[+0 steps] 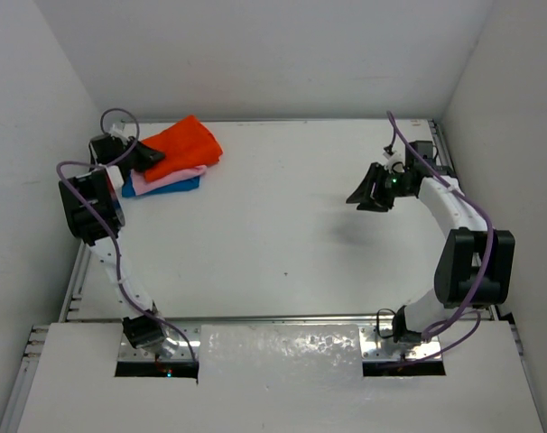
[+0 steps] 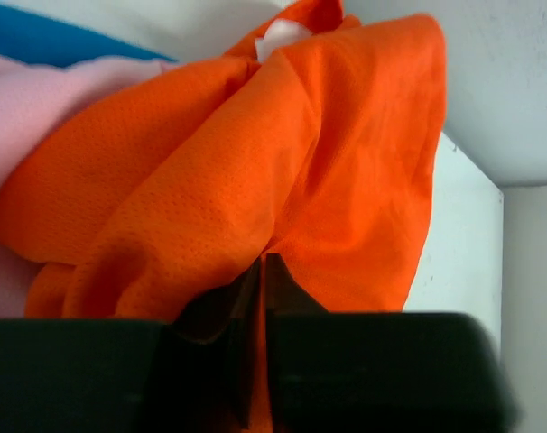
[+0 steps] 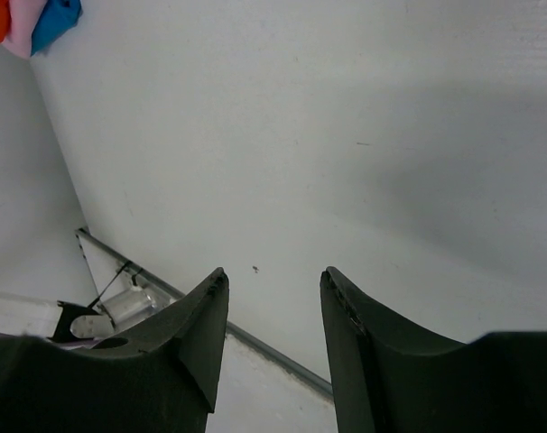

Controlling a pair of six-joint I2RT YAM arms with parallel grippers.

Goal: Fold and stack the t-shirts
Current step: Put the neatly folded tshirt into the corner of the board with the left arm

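At far-left corner: orange-red t-shirt (image 1: 185, 142) on pink t-shirt (image 1: 165, 180), on blue t-shirt (image 1: 189, 187).
Left gripper (image 2: 263, 262): clenched on orange-red t-shirt's edge.
Right gripper (image 3: 273, 280): jaws apart, empty.

Plain orange-red t-shirt (image 1: 188, 140), fine mesh weave; plain light pink t-shirt (image 1: 168, 179); plain blue t-shirt (image 1: 187, 187); white, unpatterned tabletop (image 1: 273, 234).

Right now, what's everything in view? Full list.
orange-red t-shirt: 1, orange-red, top of the stack at the table's far left
pink t-shirt: 1, light pink, middle of the stack
blue t-shirt: 1, blue, bottom of the stack
table: 1, white, under everything
left gripper: 1, black, shut on the orange-red t-shirt's cloth
right gripper: 1, black, open and empty, above the table's far right
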